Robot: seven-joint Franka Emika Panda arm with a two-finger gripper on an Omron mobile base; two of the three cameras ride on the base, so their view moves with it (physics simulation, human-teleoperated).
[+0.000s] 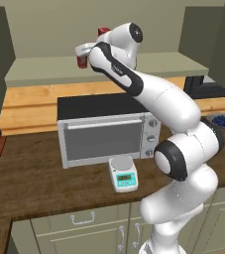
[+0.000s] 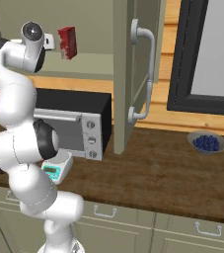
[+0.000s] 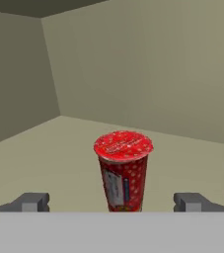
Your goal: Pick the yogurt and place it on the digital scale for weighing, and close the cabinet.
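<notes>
Yogurt (image 3: pixel 123 170) untouched on cabinet (image 2: pixel 133 74) shelf, gripper (image 3: pixel 113 202) fingers spread wide in front of it, holding nothing; digital scale (image 1: pixel 122 172) bare, door open, all left

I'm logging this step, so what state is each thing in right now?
yogurt: upright on the cabinet shelf, lid sealed, ahead of the open fingertips, not yet gripped.
pincer: open.
cabinet: door open.
digital scale: plate bare.
toaster oven: door shut.
bowl: holding blueberries.
</notes>
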